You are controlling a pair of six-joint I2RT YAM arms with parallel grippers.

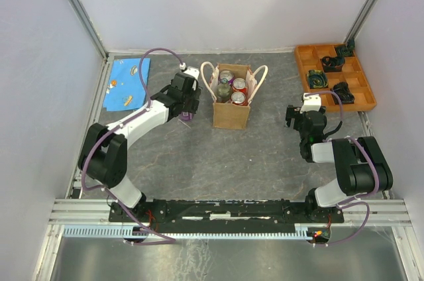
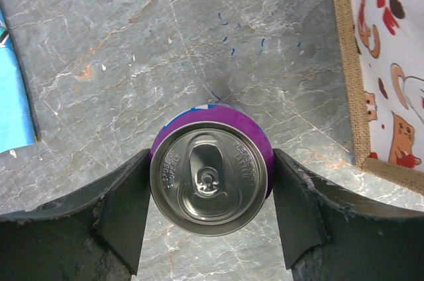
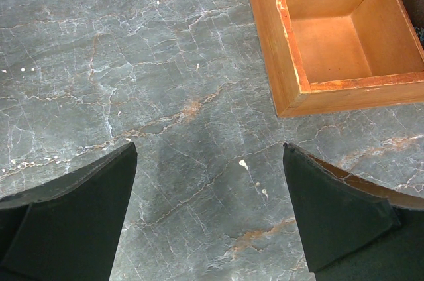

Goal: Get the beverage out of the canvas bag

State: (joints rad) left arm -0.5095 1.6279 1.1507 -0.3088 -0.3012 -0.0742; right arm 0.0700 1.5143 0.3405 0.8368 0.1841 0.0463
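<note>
While three cans (image 1: pixel 239 85) and a glass bottle stand upright inside the canvas bag (image 1: pixel 231 115) at the far middle of the surface (image 1: pixel 265 155), a purple can (image 2: pixel 209 175) sits outside it, just to the bag's left, clamped in the left gripper (image 2: pixel 211 155). Seen from the left wrist, the dark fingers (image 2: pixel 122 208) press against opposite sides of the can, whose silver top and pull tab face up. The jaws are closed only to the can's width. Whether the can's base rests on the grey marbled surface cannot be told. A tan woven edge and a pale cat-printed panel of the bag show at the right of that view, near the can but apart from it. The right gripper (image 3: pixel 209 146) hangs wide open and empty above bare surface, well to the right of the bag and near a corner of an orange compartment tray (image 3: pixel 285 62). A blue mat (image 1: pixel 128 82) lies at the far left.
</note>
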